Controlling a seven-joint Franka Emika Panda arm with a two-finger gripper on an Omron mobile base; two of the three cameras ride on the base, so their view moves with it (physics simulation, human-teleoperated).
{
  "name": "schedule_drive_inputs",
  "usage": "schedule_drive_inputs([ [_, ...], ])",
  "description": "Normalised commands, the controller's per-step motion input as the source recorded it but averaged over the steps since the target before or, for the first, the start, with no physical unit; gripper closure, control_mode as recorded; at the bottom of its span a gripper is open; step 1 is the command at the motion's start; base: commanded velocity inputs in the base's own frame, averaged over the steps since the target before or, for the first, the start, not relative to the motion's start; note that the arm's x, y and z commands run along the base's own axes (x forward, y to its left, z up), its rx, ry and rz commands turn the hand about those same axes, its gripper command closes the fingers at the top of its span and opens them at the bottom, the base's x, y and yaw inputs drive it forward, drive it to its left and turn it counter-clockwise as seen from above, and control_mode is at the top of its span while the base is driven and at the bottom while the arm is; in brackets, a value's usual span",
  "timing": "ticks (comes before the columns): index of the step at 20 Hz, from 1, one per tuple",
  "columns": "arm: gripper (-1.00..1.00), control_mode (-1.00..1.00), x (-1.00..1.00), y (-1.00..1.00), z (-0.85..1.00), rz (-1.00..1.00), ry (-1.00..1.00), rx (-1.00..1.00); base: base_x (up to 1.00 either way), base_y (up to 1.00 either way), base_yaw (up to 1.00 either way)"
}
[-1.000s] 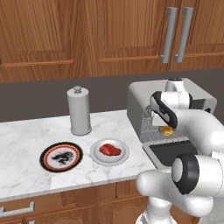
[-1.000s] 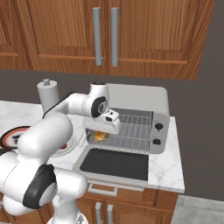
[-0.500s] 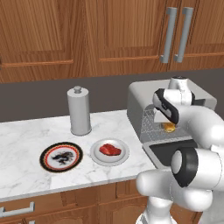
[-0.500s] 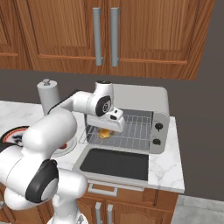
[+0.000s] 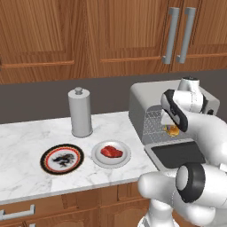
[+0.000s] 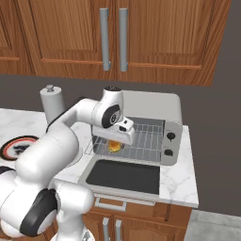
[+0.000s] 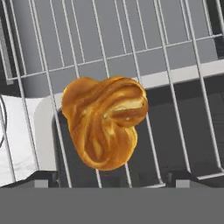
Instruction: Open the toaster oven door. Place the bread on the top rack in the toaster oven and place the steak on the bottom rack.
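Observation:
The toaster oven (image 5: 144, 99) (image 6: 157, 106) stands at the counter's right end. Its door (image 5: 177, 153) (image 6: 122, 175) lies folded down flat. The golden-brown bread (image 7: 105, 127) (image 6: 114, 146) (image 5: 172, 131) lies on a pulled-out wire rack (image 7: 175, 74) (image 6: 141, 139); which of the two racks it is I cannot tell. My gripper (image 7: 113, 183) (image 6: 115, 139) hovers just over the bread, open, its fingertips (image 7: 41, 181) wide apart and off the bread. The red steak (image 5: 111, 152) rests on a small white plate (image 5: 96, 156) left of the oven.
A grey cylindrical canister (image 5: 80, 113) (image 6: 52, 101) stands at the back of the marble counter. A dark patterned plate (image 5: 62, 158) (image 6: 16, 145) lies left of the steak's plate. Wooden cabinets with bar handles (image 5: 177, 35) hang above.
The jaws have opened and let go of the bread, which now lies on the rack. The hand has moved slightly deeper toward the oven.

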Motion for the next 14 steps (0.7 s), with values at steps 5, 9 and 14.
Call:
schedule_drive_inputs([
  [5,-1.00,-1.00,-0.83,-0.02,0.11,0.05,-0.03,0.00,0.00,0.00,0.00],
  [9,-1.00,-1.00,-0.95,-0.27,-0.14,0.11,0.00,0.00,0.00,0.00,0.00],
  [14,-1.00,-1.00,-0.13,-0.16,-0.31,0.11,0.01,0.00,0.00,0.00,0.00],
])
